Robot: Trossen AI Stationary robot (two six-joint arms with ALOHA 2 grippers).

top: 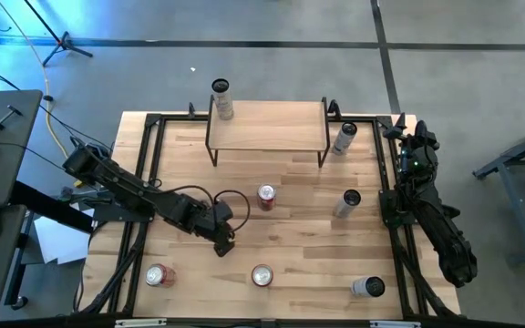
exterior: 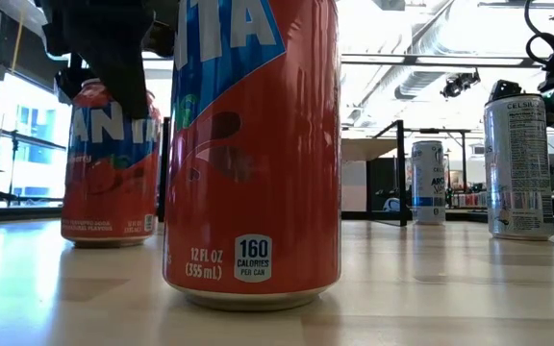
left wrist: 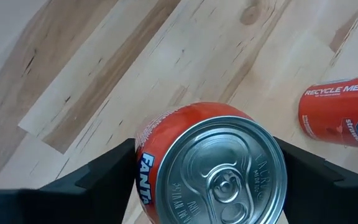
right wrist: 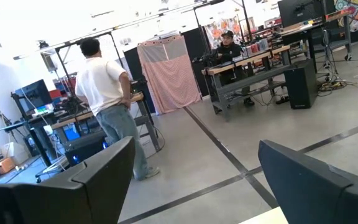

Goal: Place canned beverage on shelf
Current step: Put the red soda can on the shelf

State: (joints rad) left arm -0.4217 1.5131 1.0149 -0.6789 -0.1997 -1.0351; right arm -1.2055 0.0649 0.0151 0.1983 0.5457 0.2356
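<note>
Standing up front: a red can [exterior: 253, 144] sits upright on the table [top: 290, 228] near its front edge, with another red can [top: 158, 275] to its left and a silver can [top: 367, 287] to its right.
Left gripper: the left gripper [top: 224, 239] hangs just behind them, left of centre, straddling an upright Fanta can [left wrist: 210, 168] that rests on the wood; whether it grips or merely brackets the can cannot be told.
Mid-table: a fourth red can [top: 265, 196] stands near the gripper, and a silver can [top: 349, 202] stands well to the right.
Right gripper: parked at the table's right edge, the right gripper [right wrist: 196, 146] is spread wide and holds nothing.
Shelf: the shelf [top: 267, 128] stands at the back with a bare middle; a pale can [top: 221, 96] is at its far left corner and another [top: 343, 137] is just beside its right end.
Room: one person [right wrist: 107, 93] stands and another [right wrist: 225, 46] sits at a desk.
</note>
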